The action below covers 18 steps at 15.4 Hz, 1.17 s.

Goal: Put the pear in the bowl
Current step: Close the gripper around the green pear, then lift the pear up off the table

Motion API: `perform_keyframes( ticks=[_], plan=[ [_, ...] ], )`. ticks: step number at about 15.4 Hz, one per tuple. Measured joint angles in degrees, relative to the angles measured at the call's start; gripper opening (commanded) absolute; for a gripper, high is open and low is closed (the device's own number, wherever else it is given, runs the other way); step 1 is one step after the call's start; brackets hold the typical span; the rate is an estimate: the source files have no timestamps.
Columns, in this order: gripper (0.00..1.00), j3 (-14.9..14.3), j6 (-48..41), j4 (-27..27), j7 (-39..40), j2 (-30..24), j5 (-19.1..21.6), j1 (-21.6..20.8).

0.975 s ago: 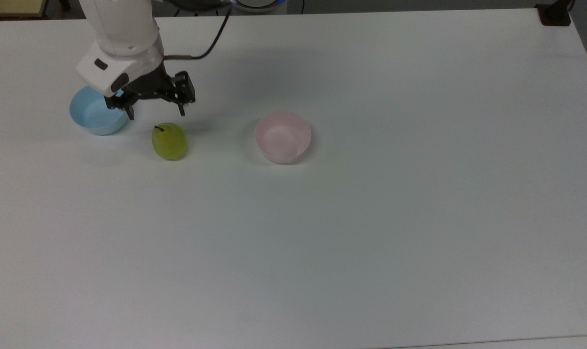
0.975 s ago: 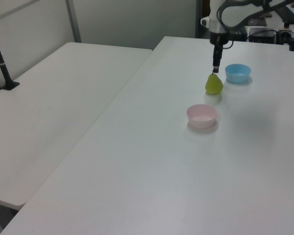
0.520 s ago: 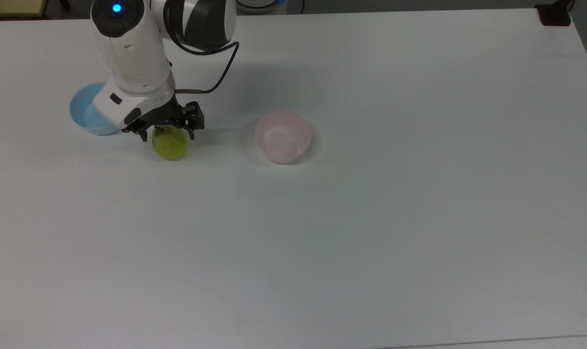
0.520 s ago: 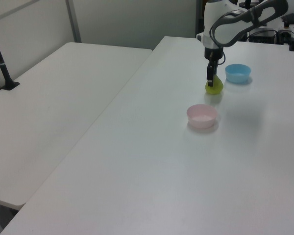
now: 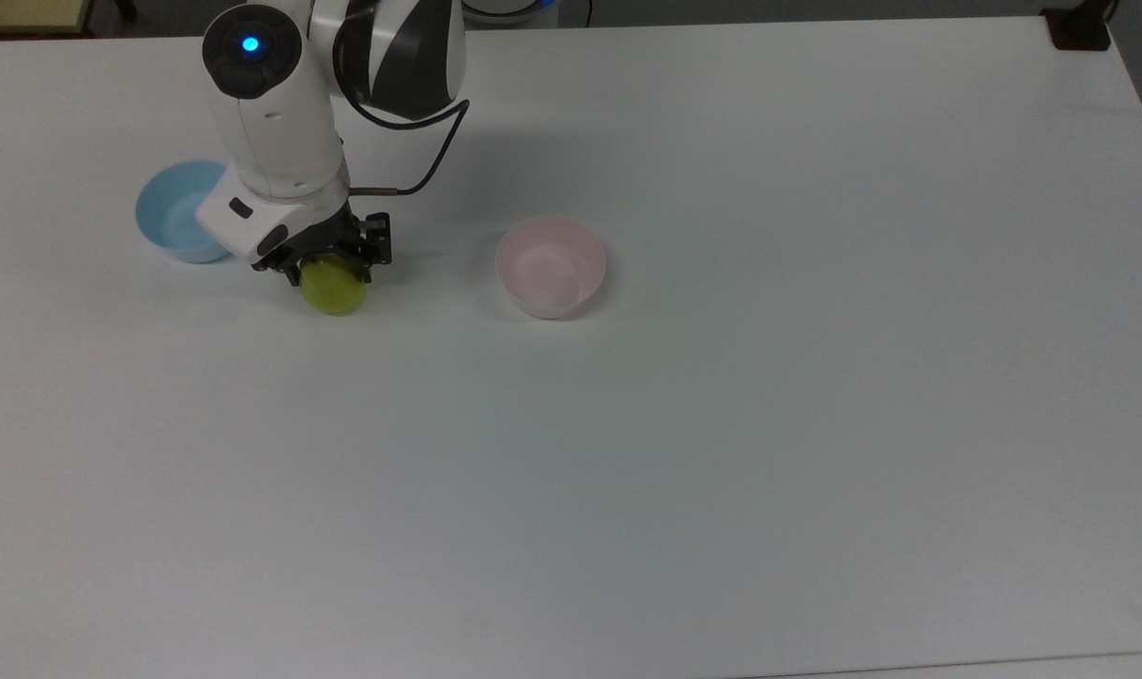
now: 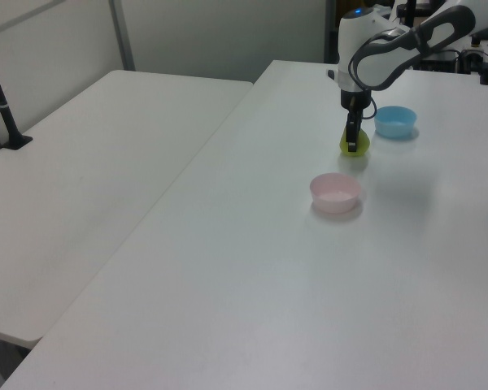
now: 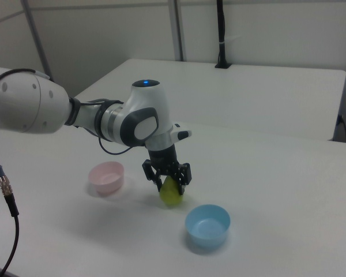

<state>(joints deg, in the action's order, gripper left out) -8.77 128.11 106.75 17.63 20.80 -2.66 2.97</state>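
Stretching across the top view is a plain white counter, matte and evenly lit; the left view shows a second white table beside it, pale wall panels behind, and a dark post clamped at that table's far left edge. On the counter, the pear stands near the top view's left, between the light blue bowl on its left and the pale pink bowl well apart on its right. The pear's rounded base sits on the counter and its long axis runs roughly upright; its narrow top is hidden among the black fingers, so which way the stem points cannot be told. The gripper is lowered over the pear with a finger on each side of its upper part, as the right view also shows; whether the fingers are pressing the fruit or merely flanking it cannot be told. Both bowls sit upright.
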Motion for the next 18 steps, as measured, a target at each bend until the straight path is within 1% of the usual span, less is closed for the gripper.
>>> perform_keyframes(
  ticks=[6,9,10,13,17,18],
  plan=[
    [0.0,0.0,1.1,0.4,-0.1,-1.1,0.0,-0.1],
    [0.0,0.4,-1.6,-1.0,-0.2,-4.0,0.0,-0.6],
    [0.0,0.5,-4.1,-2.4,-0.9,-5.0,0.0,-1.0],
    [0.0,0.7,-12.9,-9.7,-4.2,-7.0,0.0,-2.8],
    [0.0,1.1,-26.2,-20.9,-7.2,-7.5,0.4,-3.6],
    [0.0,1.4,-28.8,-22.9,-7.9,-7.5,0.4,-3.6]
  ],
)
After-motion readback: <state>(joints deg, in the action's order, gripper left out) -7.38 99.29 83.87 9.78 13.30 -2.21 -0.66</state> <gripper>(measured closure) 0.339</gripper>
